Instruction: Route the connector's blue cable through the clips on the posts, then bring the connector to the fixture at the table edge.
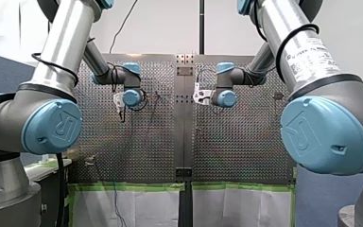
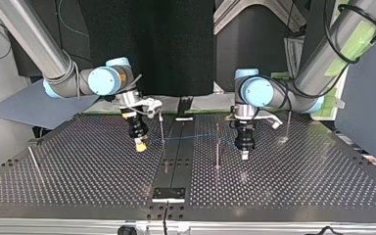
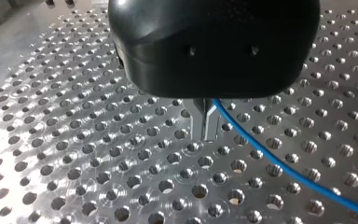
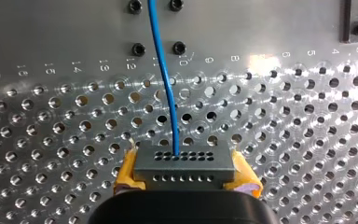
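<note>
connector [image 4: 185,164] pinched in right jaws, blue cable [image 3: 279,163] in left jaws, inside table [image 2: 78,166] edges.

The bench [image 1: 241,142] is shiny metal, full of small round holes, and light glints off it. In the front view a white wall [image 1: 160,28] stands behind it, and a thin black pole [image 1: 201,23] goes up the wall. White sheets [image 1: 132,208] edged with green tape [image 1: 127,187] show past the bench's near edge. In the top view a big black panel [image 2: 152,44] stands behind the bench. A flat grey board [image 2: 29,105] lies at the left.
</note>
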Robot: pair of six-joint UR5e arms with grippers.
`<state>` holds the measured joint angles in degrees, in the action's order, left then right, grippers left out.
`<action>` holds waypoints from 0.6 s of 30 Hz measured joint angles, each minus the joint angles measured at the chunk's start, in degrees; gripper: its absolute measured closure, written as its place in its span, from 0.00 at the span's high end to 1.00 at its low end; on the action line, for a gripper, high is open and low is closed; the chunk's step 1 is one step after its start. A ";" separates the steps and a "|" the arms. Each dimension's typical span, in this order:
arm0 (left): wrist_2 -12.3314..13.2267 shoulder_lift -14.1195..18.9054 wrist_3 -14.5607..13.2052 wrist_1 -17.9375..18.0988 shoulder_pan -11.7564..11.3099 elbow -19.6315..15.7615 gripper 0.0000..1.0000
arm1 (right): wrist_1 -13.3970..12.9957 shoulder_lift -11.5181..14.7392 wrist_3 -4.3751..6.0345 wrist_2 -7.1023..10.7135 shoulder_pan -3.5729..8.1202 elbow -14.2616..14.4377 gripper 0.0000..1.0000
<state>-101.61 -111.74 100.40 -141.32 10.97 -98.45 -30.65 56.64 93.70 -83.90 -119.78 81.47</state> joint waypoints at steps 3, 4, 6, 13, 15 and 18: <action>0.05 0.00 -0.69 -0.16 0.00 0.00 0.63 | 0.25 -0.04 0.00 0.16 0.01 0.01 0.00; -0.14 0.00 -1.00 -0.37 0.02 -0.01 0.63 | 0.30 -0.05 0.00 0.20 0.02 0.00 0.00; -0.86 0.00 -1.85 -1.10 0.11 0.00 0.63 | 0.41 -0.06 0.00 0.33 0.02 0.00 0.00; -3.95 0.02 -2.84 -3.26 0.32 0.00 0.70 | 0.63 -0.08 0.00 0.55 0.02 -0.01 0.00; -3.98 0.03 -2.62 -3.37 0.22 -0.02 0.92 | 0.73 -0.08 0.00 0.56 0.02 0.00 0.00; -3.19 0.04 -1.85 -3.52 0.02 -0.03 1.00 | 0.93 -0.08 -0.01 0.56 -0.02 -0.01 0.00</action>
<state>-104.80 -111.69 98.54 -144.85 10.98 -98.48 -29.73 56.57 93.69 -83.33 -119.80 81.46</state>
